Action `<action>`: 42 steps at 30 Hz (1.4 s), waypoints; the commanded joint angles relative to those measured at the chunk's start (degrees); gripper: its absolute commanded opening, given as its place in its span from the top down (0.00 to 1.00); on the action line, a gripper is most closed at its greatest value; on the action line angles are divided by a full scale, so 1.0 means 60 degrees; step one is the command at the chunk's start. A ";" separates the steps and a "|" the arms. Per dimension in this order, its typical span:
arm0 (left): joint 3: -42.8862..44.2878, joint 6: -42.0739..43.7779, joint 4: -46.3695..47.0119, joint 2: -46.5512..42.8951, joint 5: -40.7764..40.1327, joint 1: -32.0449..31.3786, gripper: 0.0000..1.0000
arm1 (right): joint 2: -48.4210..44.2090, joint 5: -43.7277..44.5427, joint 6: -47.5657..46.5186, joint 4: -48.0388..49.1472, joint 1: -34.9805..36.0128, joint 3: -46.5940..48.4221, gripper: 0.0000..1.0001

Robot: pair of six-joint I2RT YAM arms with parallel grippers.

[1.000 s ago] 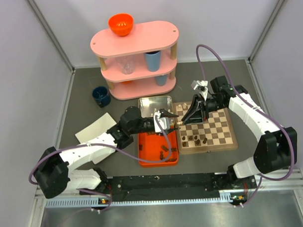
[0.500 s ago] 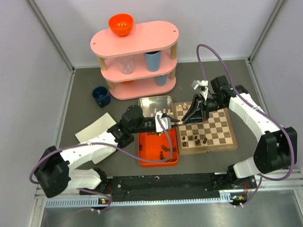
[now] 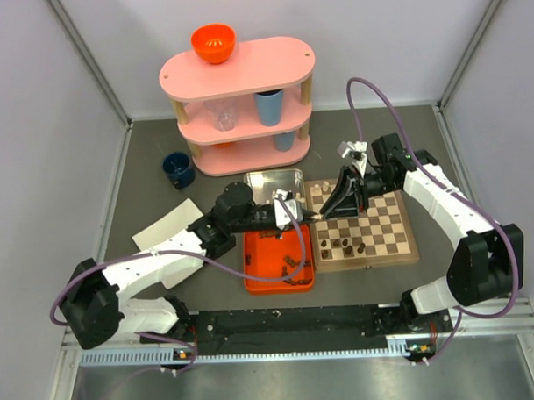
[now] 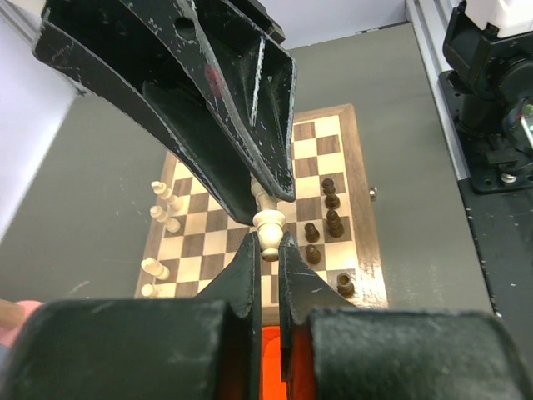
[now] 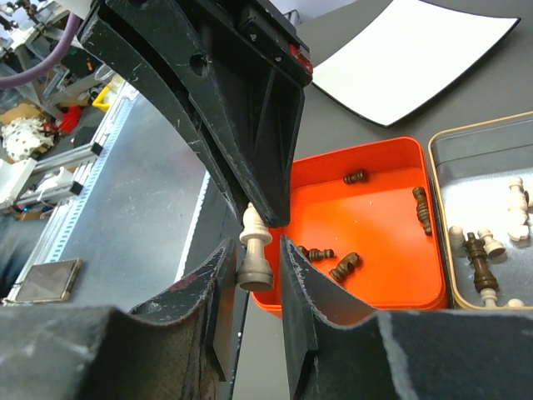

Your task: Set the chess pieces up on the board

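Above the left edge of the board [image 3: 391, 224], my two grippers meet tip to tip. One cream chess piece [image 3: 310, 214] spans both. My left gripper [image 4: 268, 242] is shut on the cream piece [image 4: 268, 229], pinching its narrow end. My right gripper [image 5: 256, 250] stands slightly open around the piece's [image 5: 253, 254] wide base: one finger touches it, the other shows a gap. Dark pieces [image 4: 331, 218] stand on the board's near rows, and cream pieces [image 4: 162, 200] along its far edge.
An orange tray [image 3: 252, 284] with loose dark pieces [image 5: 346, 267] lies left of the board. A silver tin [image 3: 273, 184] holding more pieces sits behind it. A pink shelf [image 3: 236, 78], a blue cup [image 3: 178, 168] and a white sheet [image 3: 167, 230] occupy the back and left.
My left gripper has closed onto the cream piece that the right gripper was holding out. The right jaws have eased apart slightly. Both arms stay in place.
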 commanded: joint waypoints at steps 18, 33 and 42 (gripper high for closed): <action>0.3029 -0.2801 -0.5889 0.0221 -0.0027 0.0411 1.00 | -0.0658 0.0520 -0.0990 0.0131 0.0453 0.0101 0.54; 0.4642 -0.3242 -0.7694 0.1497 0.0619 0.0602 1.00 | -0.0439 0.0887 -0.1006 0.0131 0.0981 0.0159 0.75; 0.4496 -0.3550 -0.7401 0.1307 0.0794 0.0763 1.00 | -0.0321 0.1326 -0.1020 0.0146 0.1142 0.0174 0.60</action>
